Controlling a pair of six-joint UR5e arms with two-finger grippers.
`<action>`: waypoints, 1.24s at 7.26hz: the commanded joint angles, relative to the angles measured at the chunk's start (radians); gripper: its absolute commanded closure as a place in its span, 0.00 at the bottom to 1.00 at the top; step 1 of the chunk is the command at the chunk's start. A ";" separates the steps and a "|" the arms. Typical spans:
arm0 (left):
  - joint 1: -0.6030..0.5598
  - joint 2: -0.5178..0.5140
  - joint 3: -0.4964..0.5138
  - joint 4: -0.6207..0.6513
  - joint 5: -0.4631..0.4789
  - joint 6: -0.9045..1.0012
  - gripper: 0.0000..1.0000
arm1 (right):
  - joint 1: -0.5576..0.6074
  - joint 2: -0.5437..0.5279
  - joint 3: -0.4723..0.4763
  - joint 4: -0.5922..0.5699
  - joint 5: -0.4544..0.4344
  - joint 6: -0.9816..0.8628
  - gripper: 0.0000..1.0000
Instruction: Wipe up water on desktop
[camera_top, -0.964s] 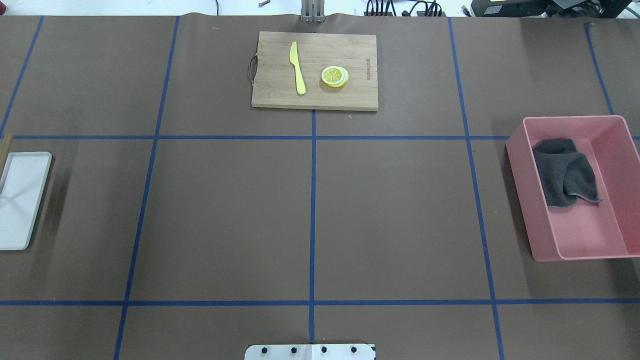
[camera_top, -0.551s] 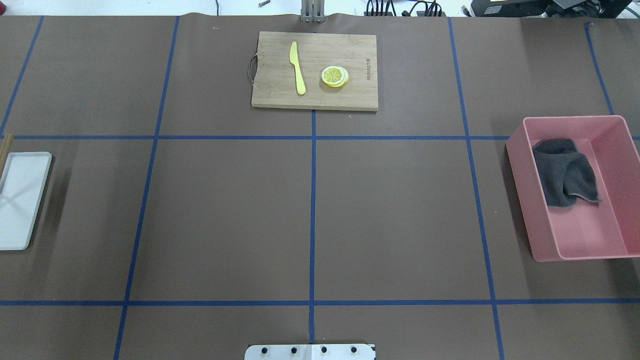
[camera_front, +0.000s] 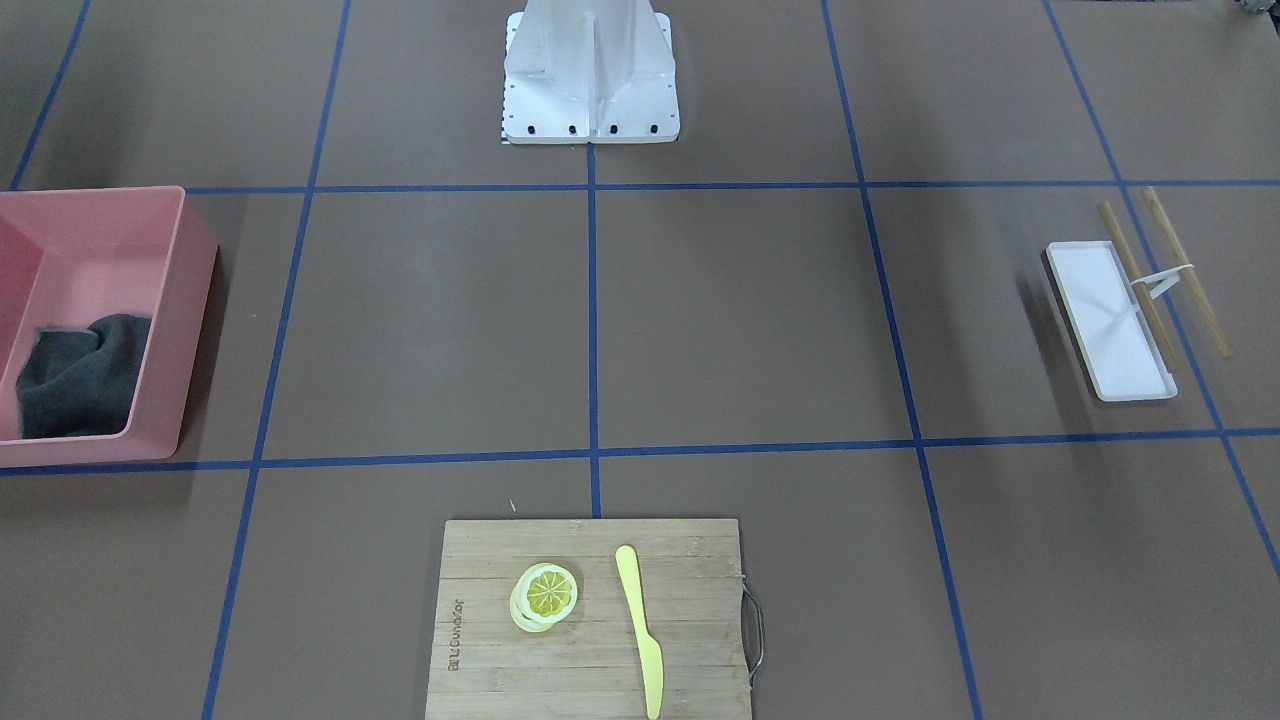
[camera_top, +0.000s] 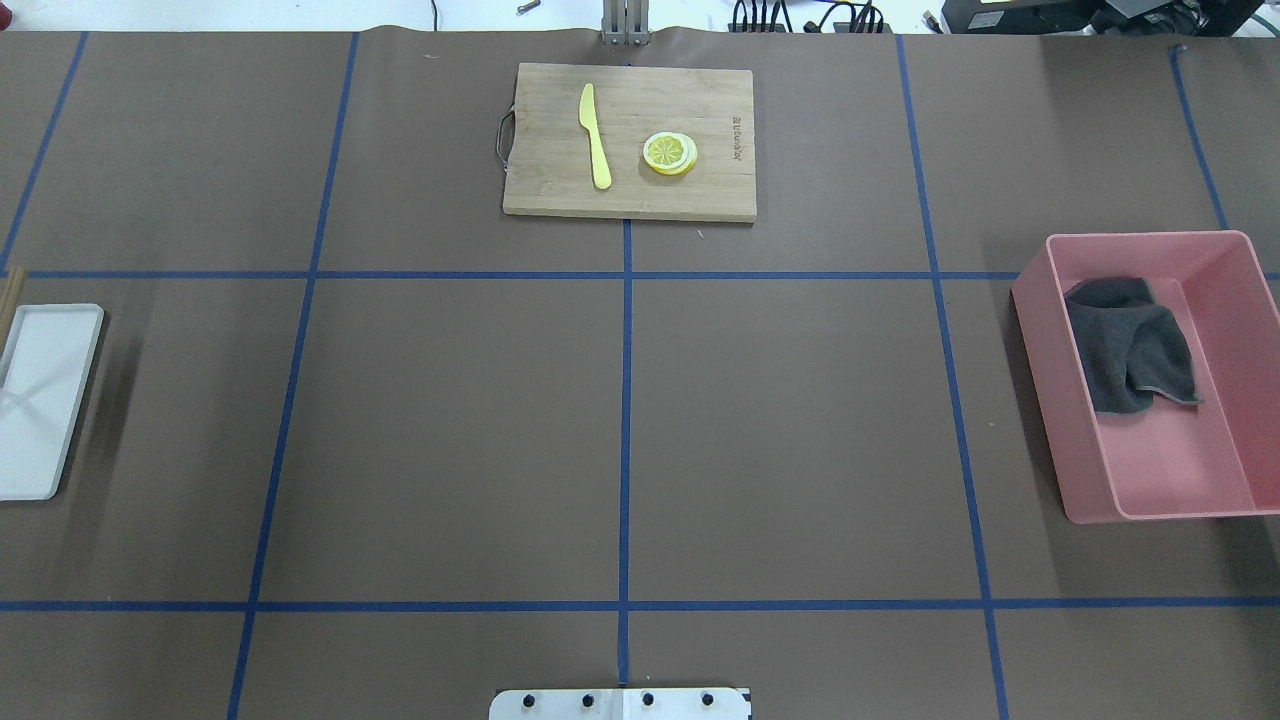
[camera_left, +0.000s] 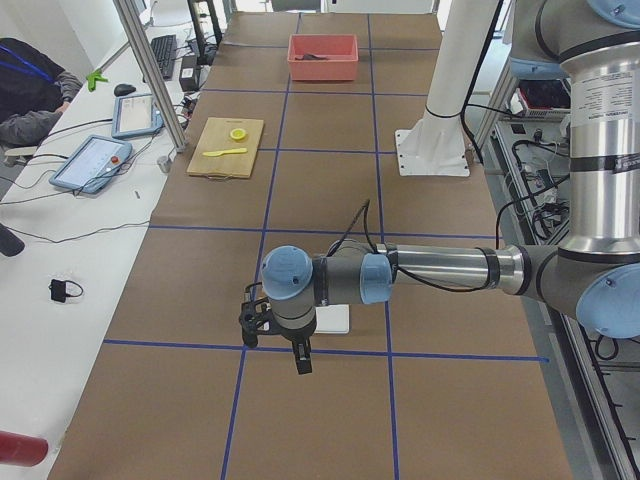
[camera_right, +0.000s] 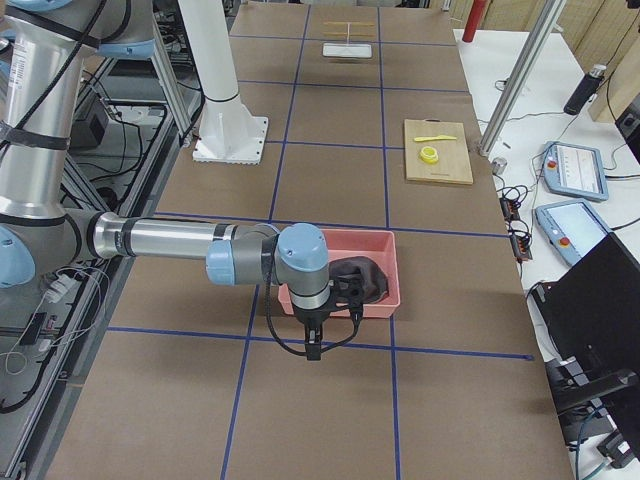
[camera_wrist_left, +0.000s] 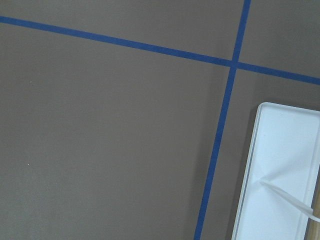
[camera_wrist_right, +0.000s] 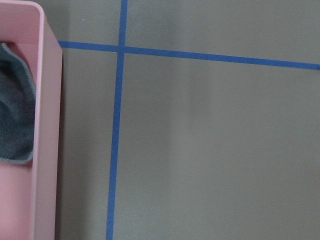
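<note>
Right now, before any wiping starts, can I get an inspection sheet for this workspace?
Surface: brown desktop with blue tape grid; no water seen.
Job's things: dark grey cloth in pink plastic bin.
Clutter: bamboo cutting board with yellow knife and lemon slice; white tray, wooden chopsticks.
Grippers: left tool near tray, right tool near bin; open or shut unclear.
Cables: black cable loops at both wrists.
Surroundings: person and tablets at side bench.

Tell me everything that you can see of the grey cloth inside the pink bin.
The grey cloth is dark, soft-looking fabric with a stitched hem. It is loosely folded and crumpled, not spread out. It lies on the floor of the pink bin, in the half farther from the robot, against the wall on the side of the desktop centre. Only the bin touches it.
</note>
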 joint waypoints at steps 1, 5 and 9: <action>0.001 -0.001 0.003 0.000 -0.001 -0.001 0.01 | -0.001 0.000 0.002 0.000 0.001 0.000 0.00; 0.001 -0.001 0.008 -0.002 -0.001 -0.006 0.01 | -0.001 0.005 0.021 0.000 0.001 0.000 0.00; 0.001 -0.001 0.011 -0.002 -0.001 -0.007 0.01 | -0.001 0.005 0.022 0.000 0.001 0.000 0.00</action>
